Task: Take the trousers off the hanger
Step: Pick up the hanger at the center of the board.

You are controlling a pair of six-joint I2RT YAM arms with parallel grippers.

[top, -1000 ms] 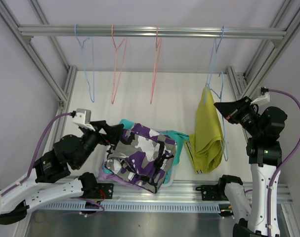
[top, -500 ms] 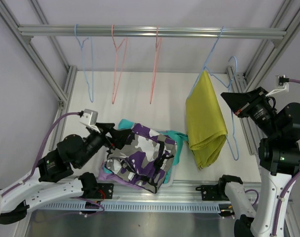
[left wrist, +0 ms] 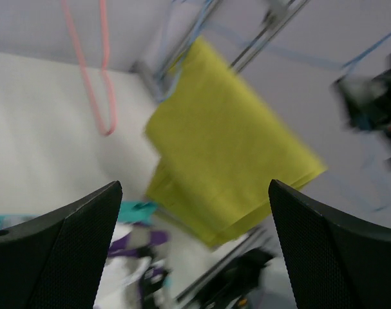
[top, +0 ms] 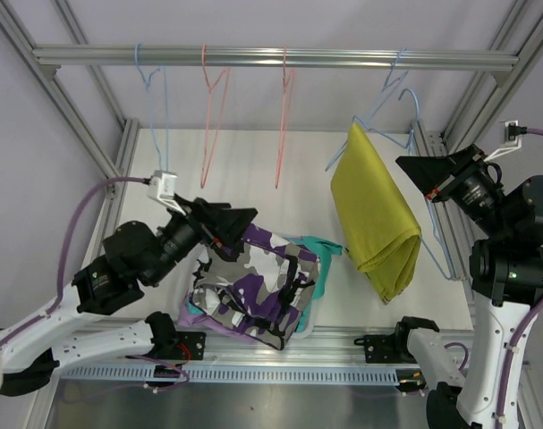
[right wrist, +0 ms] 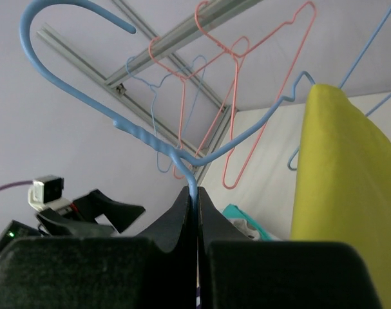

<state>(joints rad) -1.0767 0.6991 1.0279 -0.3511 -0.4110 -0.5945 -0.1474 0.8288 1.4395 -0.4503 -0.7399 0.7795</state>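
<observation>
Pinches blue hanger (right wrist: 143, 137) by its neck in tightly closed right gripper (right wrist: 195, 196), presenting mustard trousers (top: 374, 214), draped over its bar above the table (top: 253, 161), to left gripper (left wrist: 194, 193); spreads left jaws wide and empty, apparently for grasping the cloth.

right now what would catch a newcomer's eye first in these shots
The mustard yellow trousers stand out first, at the right, draped over a blue hanger that the right gripper pinches by the neck. Left of them a camouflage pair tops a pile on the table, with the left gripper open by its left side.
</observation>
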